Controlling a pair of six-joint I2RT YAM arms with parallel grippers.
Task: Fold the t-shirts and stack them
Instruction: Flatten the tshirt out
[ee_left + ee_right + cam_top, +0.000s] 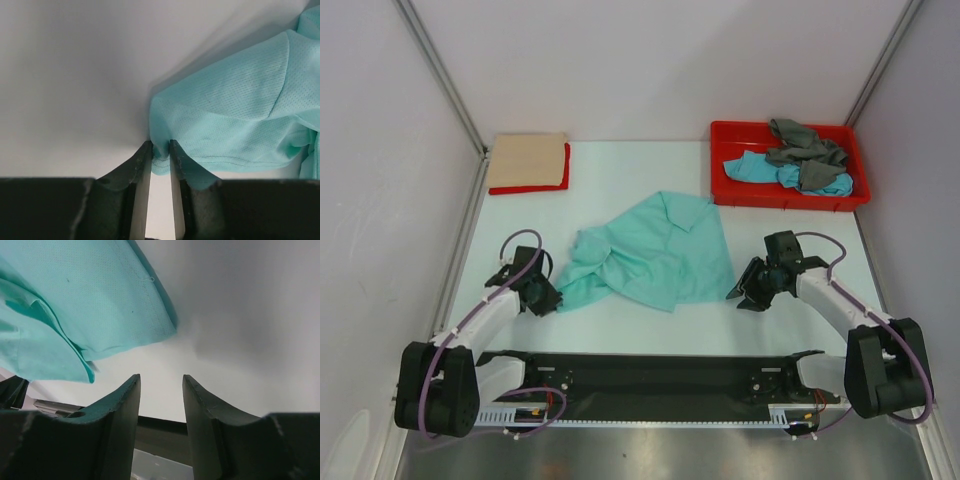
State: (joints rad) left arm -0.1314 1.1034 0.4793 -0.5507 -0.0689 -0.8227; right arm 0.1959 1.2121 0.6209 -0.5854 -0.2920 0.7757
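Pinching mint-green t-shirt (pixel 235 110) — dimpled mesh, rumpled

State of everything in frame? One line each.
mint-green t-shirt: unfolded, rumpled, mid-table.
left hand: pinched on the mint-green t-shirt's near-left hem.
right hand: open, empty, beside the shirt's right corner.
beige t-shirt: folded, stacked at far left.
red t-shirt: under the beige one, only edges showing.
grey t-shirt: crumpled in the red tray.
turquoise-blue t-shirt: crumpled there, partly under the grey.
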